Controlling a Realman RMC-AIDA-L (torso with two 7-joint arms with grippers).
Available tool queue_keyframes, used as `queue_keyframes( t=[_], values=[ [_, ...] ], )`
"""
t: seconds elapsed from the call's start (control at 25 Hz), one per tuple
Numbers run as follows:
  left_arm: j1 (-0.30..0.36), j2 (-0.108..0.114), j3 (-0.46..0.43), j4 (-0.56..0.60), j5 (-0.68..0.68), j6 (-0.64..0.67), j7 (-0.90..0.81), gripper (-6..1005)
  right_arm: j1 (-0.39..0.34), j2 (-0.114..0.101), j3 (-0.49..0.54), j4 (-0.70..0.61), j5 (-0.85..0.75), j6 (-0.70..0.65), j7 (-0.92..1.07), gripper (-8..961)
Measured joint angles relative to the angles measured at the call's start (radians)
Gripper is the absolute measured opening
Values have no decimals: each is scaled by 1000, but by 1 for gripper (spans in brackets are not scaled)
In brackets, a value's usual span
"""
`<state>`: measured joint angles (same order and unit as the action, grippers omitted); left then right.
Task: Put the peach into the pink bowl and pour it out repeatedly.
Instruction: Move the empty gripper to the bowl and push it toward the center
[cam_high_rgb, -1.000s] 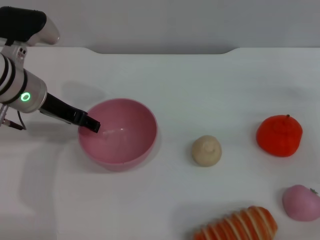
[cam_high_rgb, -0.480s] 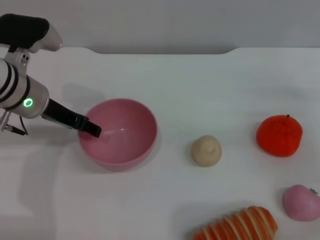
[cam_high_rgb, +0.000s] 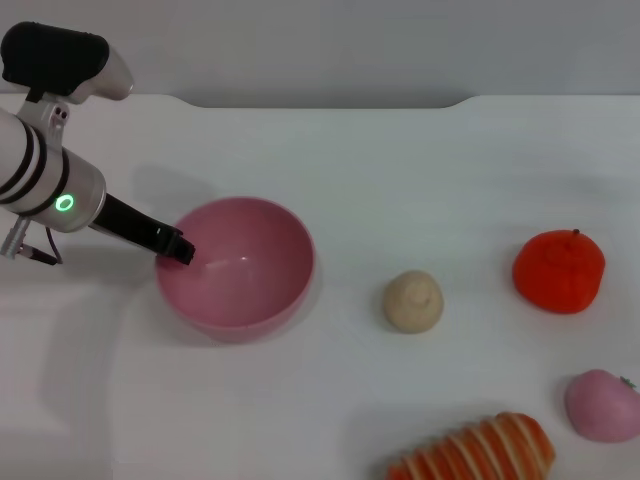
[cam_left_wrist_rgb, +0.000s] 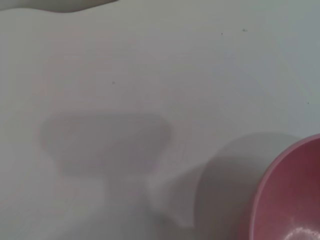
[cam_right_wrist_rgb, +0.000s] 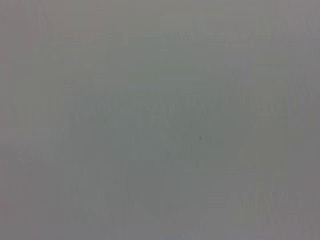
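1. My left claw (cam_high_rgb: 180, 248) sits at the left rim of the pink bowl (cam_high_rgb: 240, 265), centre-left in the head view. Fingers are still well open at the rim and closing, not gripping it yet.
2. The bowl stands upright on the white table (cam_high_rgb: 400, 170) and is empty inside. The left wrist view only catches an arc of the bowl (cam_left_wrist_rgb: 290, 195) in its lower right corner, none of my own fingers.
3. The peach (cam_high_rgb: 602, 405) lies at the lower right edge of the head view, well apart from the bowl and nowhere near my left claw.
4. Also on the table: beige lump (cam_high_rgb: 413, 300) mid-frame, orange-red fruit (cam_high_rgb: 559, 271) at right, striped bread-like toy (cam_high_rgb: 478, 450) at the bottom edge. None of them in play.
5. My right claw isn't in view. Its wrist camera shows blank grey only.
6. Judgement: we're at the gap between cycles, bowl emptied and peach out.
7. Next move calls for closing my left claw on the bowl's rim. The peach is on the far right, so that's the right arm's reach. Then carry it across and drop it into the bowl while the left side steadies the rim.
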<state>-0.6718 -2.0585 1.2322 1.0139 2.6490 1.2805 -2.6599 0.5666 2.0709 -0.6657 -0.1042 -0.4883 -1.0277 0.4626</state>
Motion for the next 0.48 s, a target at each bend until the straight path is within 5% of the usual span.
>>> queue_keyframes(
  t=[0.48],
  values=[
    [2,1,0,4,1,-1,0,176,-2,1,0,0,-1,0,9,505]
  ],
)
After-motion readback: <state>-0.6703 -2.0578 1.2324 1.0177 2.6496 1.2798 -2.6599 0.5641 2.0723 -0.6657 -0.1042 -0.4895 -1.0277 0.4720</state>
